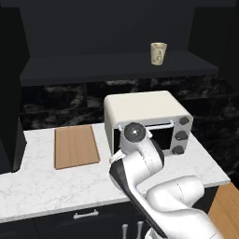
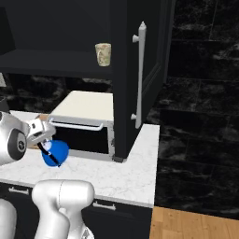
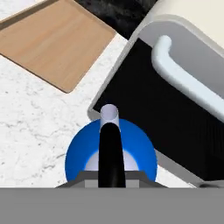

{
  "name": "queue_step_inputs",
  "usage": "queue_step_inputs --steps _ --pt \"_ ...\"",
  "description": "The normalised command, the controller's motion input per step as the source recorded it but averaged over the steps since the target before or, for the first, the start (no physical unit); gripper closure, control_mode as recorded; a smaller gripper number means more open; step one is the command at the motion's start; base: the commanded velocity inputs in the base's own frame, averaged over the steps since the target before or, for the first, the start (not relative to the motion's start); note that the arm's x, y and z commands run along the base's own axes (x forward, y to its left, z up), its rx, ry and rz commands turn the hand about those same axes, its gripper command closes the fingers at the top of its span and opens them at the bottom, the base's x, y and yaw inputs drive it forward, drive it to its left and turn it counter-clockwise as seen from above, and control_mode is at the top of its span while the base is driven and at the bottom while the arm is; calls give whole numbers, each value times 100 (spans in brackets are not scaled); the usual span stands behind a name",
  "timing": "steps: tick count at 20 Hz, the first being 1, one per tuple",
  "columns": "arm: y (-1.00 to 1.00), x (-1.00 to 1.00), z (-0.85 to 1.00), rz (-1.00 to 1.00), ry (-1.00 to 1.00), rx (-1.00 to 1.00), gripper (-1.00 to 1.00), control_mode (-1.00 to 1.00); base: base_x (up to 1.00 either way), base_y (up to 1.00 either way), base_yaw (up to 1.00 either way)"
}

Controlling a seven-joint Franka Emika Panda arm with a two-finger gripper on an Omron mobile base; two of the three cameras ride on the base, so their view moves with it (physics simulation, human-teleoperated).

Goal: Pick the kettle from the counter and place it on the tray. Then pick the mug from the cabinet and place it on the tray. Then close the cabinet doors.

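Note:
The blue kettle hangs tilted over the white counter just in front of the toaster oven. My gripper comes down on it from above and is shut on its black arched handle. In the hand view the kettle lies right below the hand. The wooden tray lies flat on the counter to the left, and its corner lies ahead of the kettle. The beige mug stands upright on the shelf of the open black cabinet. The mug sits near the shelf's right end.
A white toaster oven stands on the counter right of the tray, its bar handle close to the kettle. The right cabinet door stands open with its silver bar handle over the counter's right end.

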Motion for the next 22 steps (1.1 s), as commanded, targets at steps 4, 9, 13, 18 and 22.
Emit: queue_step_inputs --steps 4,9,13,18,22 --pt "100 12 78 22 -8 -17 100 -100 0 0 0" --pt "100 19 48 16 0 -5 100 -100 0 0 0" --pt "84 66 19 17 0 0 100 -100 0 0 0" --pt "52 98 -1 8 -1 -6 100 -100 0 0 0" --pt "44 99 -7 0 1 -12 100 -100 0 0 0"
